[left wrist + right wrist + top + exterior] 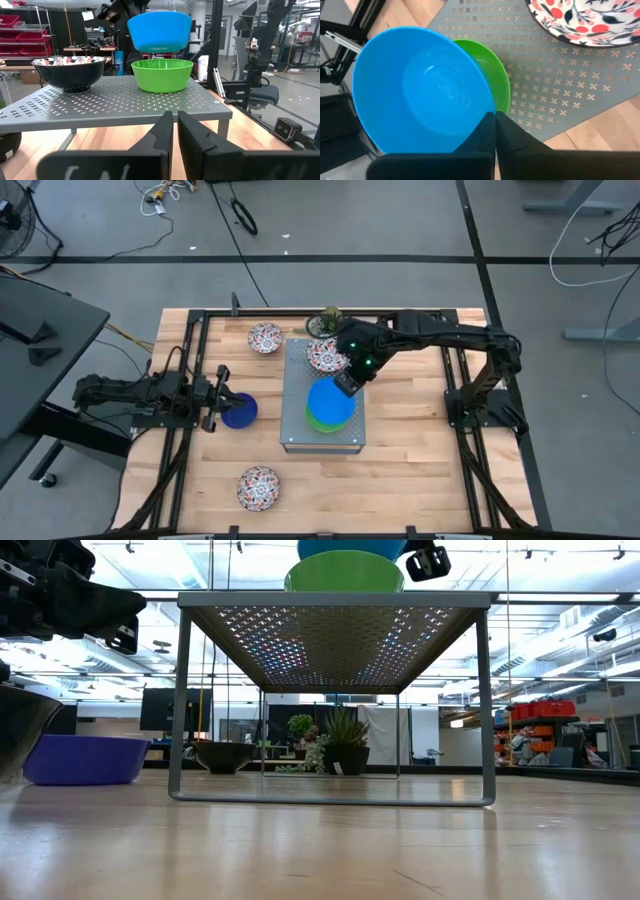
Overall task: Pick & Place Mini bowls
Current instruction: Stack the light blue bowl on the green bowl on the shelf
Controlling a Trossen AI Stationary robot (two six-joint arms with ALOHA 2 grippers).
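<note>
- Wooden bench (420, 480) fills the high view, with the grey perforated metal box (296, 420) standing at its middle. The right gripper (344, 383) reaches over the box, its jaws pinching the rim of the light blue bowl (330, 401), which hangs above the bright green bowl (322, 424) and covers most of it. A floral bowl (324, 355) sits on the box's far part, just beside the small spiky plant (329, 319). Two more floral bowls lie on the bench: one (265, 338) near the far edge, one (259, 486) near the front edge. The left gripper (216, 399) is well above the bench at the left, right next to the dark blue bowl (240, 411).
- Low view: the green bowl (344, 573) stands on the box top (335, 600), the light blue bowl (350, 548) clear above it at the frame's upper edge. The dark blue bowl (84, 759) rests on the bench at the left.
- Left wrist view: the left jaws are nearly pressed together with only a narrow slit between them, gripping nothing. Beyond them the light blue bowl (160, 31) hangs just above the green one (162, 75), and the floral bowl (70, 71) stands beside them on the box.
- Right wrist view: the right jaws are pressed tight on the light blue bowl's (420, 90) rim; the green bowl (492, 80) shows behind it, the floral bowl (590, 20) well apart.
</note>
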